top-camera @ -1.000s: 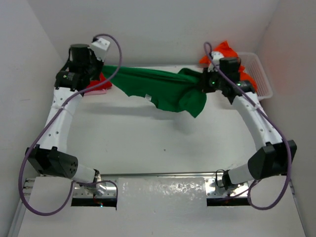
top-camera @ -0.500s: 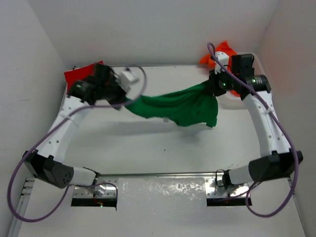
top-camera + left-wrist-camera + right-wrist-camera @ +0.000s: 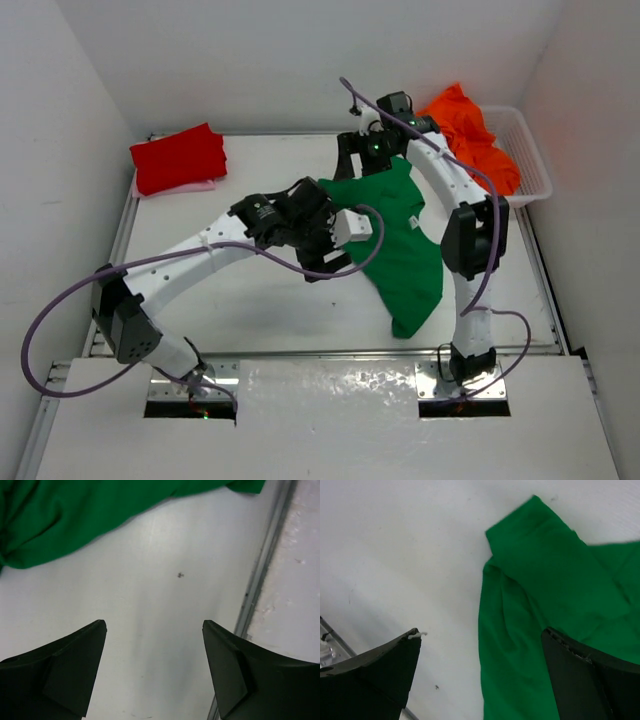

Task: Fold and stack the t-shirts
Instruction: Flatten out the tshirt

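Note:
The green t-shirt (image 3: 410, 250) lies spread lengthwise on the table, right of centre, with no gripper holding it. My left gripper (image 3: 328, 262) hovers at its left edge, open over bare table (image 3: 154, 630), with green cloth (image 3: 75, 515) just beyond the fingertips. At the shirt's far end my right gripper (image 3: 358, 150) stands open above a sleeve (image 3: 545, 590), nothing pinched between its fingers (image 3: 480, 635). A folded red t-shirt (image 3: 178, 157) rests on a pink one (image 3: 198, 187) at the back left. The orange t-shirt (image 3: 465, 120) is heaped in the basket.
A white mesh basket (image 3: 535, 165) stands at the back right corner. White walls close in the table on three sides. A metal rail (image 3: 260, 575) runs along the table's near edge.
Both grippers have opened and let go of the green t-shirt, which hung stretched between them and now lies on the table. The left arm swung to the centre, the right toward the back centre.

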Robot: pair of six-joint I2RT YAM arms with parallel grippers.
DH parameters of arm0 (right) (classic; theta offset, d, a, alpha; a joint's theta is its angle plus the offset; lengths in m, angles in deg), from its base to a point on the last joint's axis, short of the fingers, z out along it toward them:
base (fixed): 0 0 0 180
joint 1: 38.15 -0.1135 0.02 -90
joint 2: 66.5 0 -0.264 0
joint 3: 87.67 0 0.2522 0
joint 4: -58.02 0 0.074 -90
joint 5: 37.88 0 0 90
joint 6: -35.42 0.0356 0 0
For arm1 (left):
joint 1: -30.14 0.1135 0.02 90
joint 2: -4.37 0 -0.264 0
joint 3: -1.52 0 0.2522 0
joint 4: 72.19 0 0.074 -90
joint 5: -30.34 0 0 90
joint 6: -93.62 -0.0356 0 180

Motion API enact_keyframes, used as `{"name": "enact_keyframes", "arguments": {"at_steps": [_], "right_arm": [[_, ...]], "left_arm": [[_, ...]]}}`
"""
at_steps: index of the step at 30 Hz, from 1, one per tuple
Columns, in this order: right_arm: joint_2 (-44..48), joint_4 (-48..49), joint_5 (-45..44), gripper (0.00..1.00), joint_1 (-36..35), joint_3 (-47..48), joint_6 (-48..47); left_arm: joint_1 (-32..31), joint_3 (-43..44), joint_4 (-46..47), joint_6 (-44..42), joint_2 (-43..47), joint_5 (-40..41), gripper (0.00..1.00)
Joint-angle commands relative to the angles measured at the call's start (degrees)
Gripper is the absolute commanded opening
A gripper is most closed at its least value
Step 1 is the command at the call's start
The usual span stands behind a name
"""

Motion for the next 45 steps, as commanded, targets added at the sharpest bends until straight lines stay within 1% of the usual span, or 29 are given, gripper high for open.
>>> {"name": "enact_keyframes", "arguments": {"at_steps": [1, 3, 4, 5, 6, 8, 9, 10, 11, 12, 13, 14, 15, 16, 19, 21, 23, 27, 29, 30, 31, 33, 34, 35, 38, 41, 42, 43, 45], "right_arm": [[7.15, 5.65, -3.00, 0.99, 4.48, -2.29, 5.81], [10.57, 3.11, -11.07, 0.99, 4.93, -3.44, 4.59], [11.80, 1.80, -13.97, 0.99, 4.93, -4.67, 3.28], [14.69, -0.83, -19.92, 0.99, 4.93, -5.64, 3.09], [16.46, -1.81, -22.94, 0.99, 4.93, -9.74, 3.26], [21.02, -2.18, -27.34, 0.96, 5.36, -17.21, 5.54], [23.65, -0.87, -26.32, 0.84, 6.93, -22.38, 6.51], [29.25, 3.32, -24.83, 0.24, 8.17, -33.40, 9.65], [32.09, 5.97, -22.90, 0.06, 9.75, -38.99, 12.03], [34.82, 8.35, -21.66, 0.00, 12.63, -44.79, 13.62], [39.45, 11.07, -20.69, 0.01, 13.79, -53.81, 15.37], [41.24, 11.53, -21.29, 0.13, 14.68, -57.12, 15.74], [42.83, 11.63, -23.30, 0.32, 14.86, -62.54, 15.92], [45.45, 12.50, -23.41, 0.53, 14.86, -65.03, 16.62], [48.28, 14.08, -24.45, 0.73, 14.77, -72.78, 18.90], [49.43, 14.96, -25.60, 0.77, 14.77, -76.81, 20.57], [50.13, 16.71, -27.01, 0.78, 14.77, -79.46, 21.80], [47.51, 22.51, -25.96, 0.74, 14.69, -84.74, 24.00], [43.82, 24.79, -24.03, 0.64, 14.42, -85.80, 24.18], [42.85, 25.33, -23.59, 0.57, 14.25, -85.98, 24.36], [41.36, 25.77, -22.37, 0.43, 13.81, -86.33, 24.44], [41.00, 26.74, -21.83, 0.30, 13.11, -86.33, 24.79], [41.08, 27.09, -21.39, 0.21, 12.93, -86.24, 24.88], [42.04, 27.70, -19.73, 0.02, 12.93, -85.63, 24.97], [45.20, 27.80, -16.05, 0.00, 12.14, -80.99, 24.71], [48.98, 26.40, -15.58, 0.00, 6.36, -70.81, 23.48], [49.52, 25.78, -16.37, 0.00, 1.98, -67.47, 22.87], [49.78, 25.17, -16.90, 0.00, -0.23, -60.04, 22.51], [49.44, 24.72, -17.08, 0.00, -4.97, -52.44, 22.51]], "left_arm": [[1.80, 3.06, 7.70, 2.82, 1.38, 7.09, 0.76], [5.05, 2.18, 10.09, 5.11, 0.59, 9.21, 0.76], [9.25, 1.57, 12.37, 6.16, -0.02, 8.96, 0.76], [11.29, 1.48, 13.08, 8.34, -2.20, 7.73, 0.75], [14.53, 1.56, 14.48, 9.58, -3.61, 8.16, 0.75], [16.05, 1.56, 16.51, 11.35, -7.40, 11.05, 0.73], [16.14, 1.13, 20.00, 10.83, -8.28, 15.76, 0.73], [15.97, -0.35, 22.30, 10.57, -9.07, 17.90, 0.72], [15.88, -0.72, 24.32, 10.04, -10.38, 20.27, 0.72], [15.97, -0.63, 25.47, 9.95, -11.35, 21.94, 0.72], [15.97, 1.02, 25.40, 9.86, -13.28, 22.31, 0.72], [15.80, 2.08, 24.53, 10.21, -13.91, 22.05, 0.72], [15.88, 2.87, 23.21, 10.39, -14.52, 21.53, 0.71], [15.88, 3.67, 22.76, 10.65, -14.96, 21.17, 0.71], [15.88, 3.06, 22.32, 11.35, -14.79, 20.55, 0.71], [15.88, 2.53, 21.71, 11.88, -14.36, 20.82, 0.70], [15.88, 1.92, 21.35, 11.97, -13.65, 20.99, 0.70], [15.88, -0.89, 21.35, 11.79, -10.58, 20.55, 0.70], [15.88, -1.94, 21.35, 11.27, -9.09, 21.43, 0.70], [15.88, -2.30, 21.53, 11.18, -8.56, 21.87, 0.70], [15.88, -2.65, 21.62, 10.83, -8.03, 22.83, 0.70], [15.88, -3.27, 21.53, 10.65, -6.71, 23.45, 0.70], [15.88, -3.36, 21.44, 10.56, -6.27, 23.89, 0.70], [16.06, -3.71, 21.27, 10.48, -5.48, 24.07, 0.70], [16.41, -4.24, 21.44, 10.12, -3.81, 24.60, 0.70], [18.34, -3.71, 21.09, 10.39, -3.10, 24.34, 0.70], [19.13, -3.27, 20.74, 11.00, -3.01, 23.99, 0.70], [21.13, -1.79, 20.39, 11.35, -2.93, 23.81, 0.70], [23.69, -0.11, 19.51, 12.41, -2.58, 22.50, 0.70]]}}
